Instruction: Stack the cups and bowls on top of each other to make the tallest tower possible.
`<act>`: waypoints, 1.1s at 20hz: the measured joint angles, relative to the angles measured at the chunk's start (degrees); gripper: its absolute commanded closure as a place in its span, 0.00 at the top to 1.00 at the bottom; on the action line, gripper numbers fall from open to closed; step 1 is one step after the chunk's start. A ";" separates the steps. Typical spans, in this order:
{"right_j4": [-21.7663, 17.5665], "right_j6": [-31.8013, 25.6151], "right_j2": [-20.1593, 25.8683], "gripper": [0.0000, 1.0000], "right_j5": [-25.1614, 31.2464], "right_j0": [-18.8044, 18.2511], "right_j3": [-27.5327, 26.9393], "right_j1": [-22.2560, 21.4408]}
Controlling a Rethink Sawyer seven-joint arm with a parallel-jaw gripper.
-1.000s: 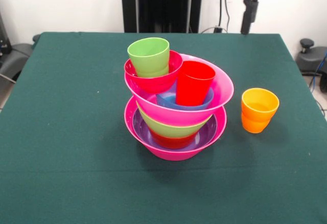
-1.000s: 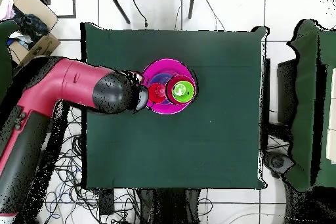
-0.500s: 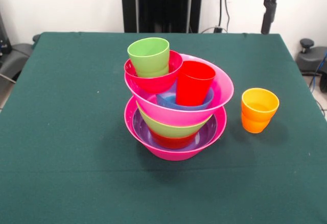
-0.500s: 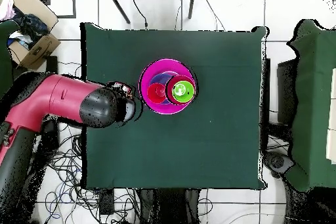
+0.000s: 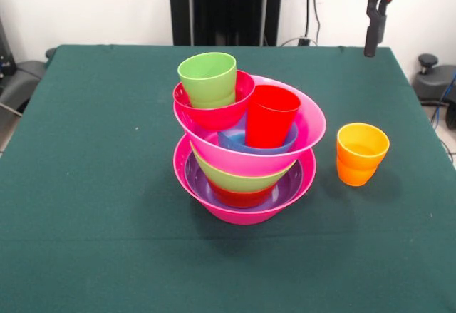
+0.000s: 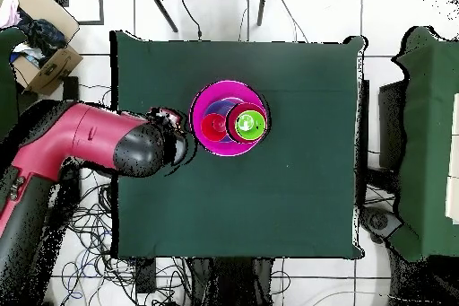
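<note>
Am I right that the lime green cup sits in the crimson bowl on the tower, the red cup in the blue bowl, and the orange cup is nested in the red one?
Not quite. The front view shows the orange cup standing alone on the table beside the tower, nested in nothing. The rest holds: the lime green cup sits in the crimson bowl, the red cup in the blue bowl.

Place: robotics lab
Evidence: red and black robot arm [image 6: 90, 145], green cloth-covered table [image 6: 269, 204], loose tangled cables [image 6: 99, 231] on white tiled floor [image 6: 314, 15]
</note>
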 measured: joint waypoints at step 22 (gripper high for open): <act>0.40 -7.71 4.22 1.00 2.04 -5.73 -1.44 6.08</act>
